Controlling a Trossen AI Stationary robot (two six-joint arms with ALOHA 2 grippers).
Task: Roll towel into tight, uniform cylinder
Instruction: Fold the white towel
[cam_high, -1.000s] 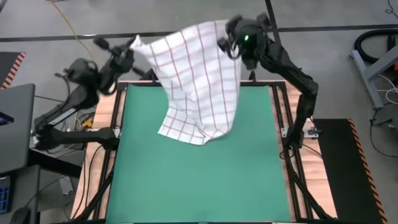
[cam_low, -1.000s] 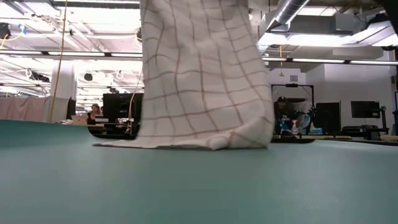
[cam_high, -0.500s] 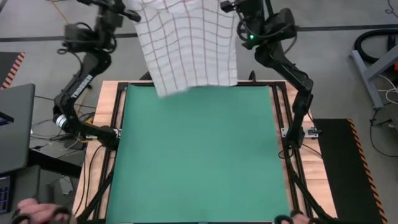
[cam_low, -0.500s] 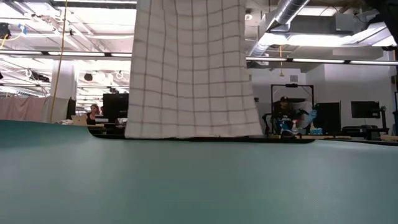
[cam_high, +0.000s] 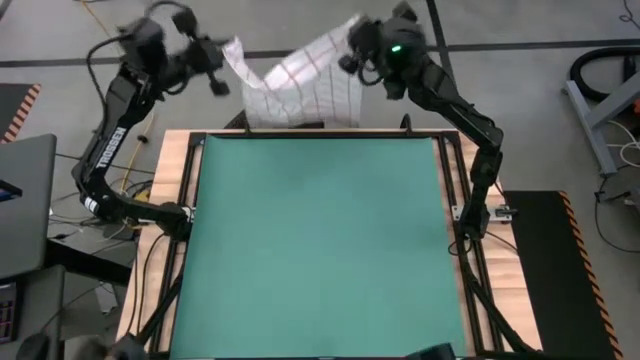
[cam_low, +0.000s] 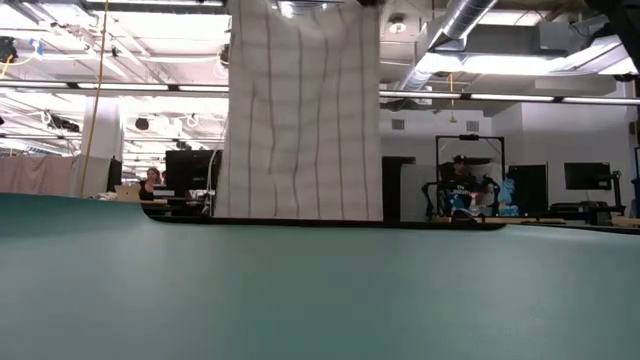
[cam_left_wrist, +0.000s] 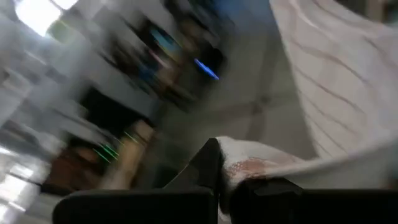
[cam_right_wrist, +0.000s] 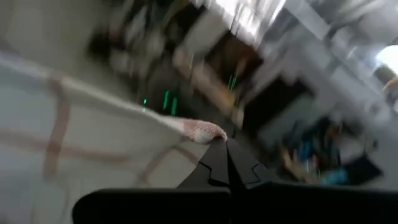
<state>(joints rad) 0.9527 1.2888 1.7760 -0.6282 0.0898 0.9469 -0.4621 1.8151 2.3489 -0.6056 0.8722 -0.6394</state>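
We see the mat (cam_high: 320, 250) nearest, a smooth matte green sheet filling the table, bare of cloth; in the low view its surface (cam_low: 320, 300) runs flat to a dark far edge

Past that edge, at 12 o'clock of the mat, hangs the towel (cam_high: 300, 85): thin white cloth with a red-brown grid, held up in the air between the arms and falling as a soft, rippled sheet (cam_low: 300, 120). Its lower hem hangs about level with the mat's far edge in the low view, and we cannot tell if it touches anything

The left gripper (cam_high: 215, 72), at about 11 o'clock, is pinched tight on one top corner; its wrist view shows a bunched white corner (cam_left_wrist: 261, 162) caught between the dark fingers. The right gripper (cam_high: 352, 62), near 1 o'clock, is likewise clamped on the other corner (cam_right_wrist: 199, 130)

We judge this the spreading step, with no roll begun. The next move calls for bringing both corners forward and down together, keeping the top edge taut and square, so the limp cloth lands flat on the mat without folds
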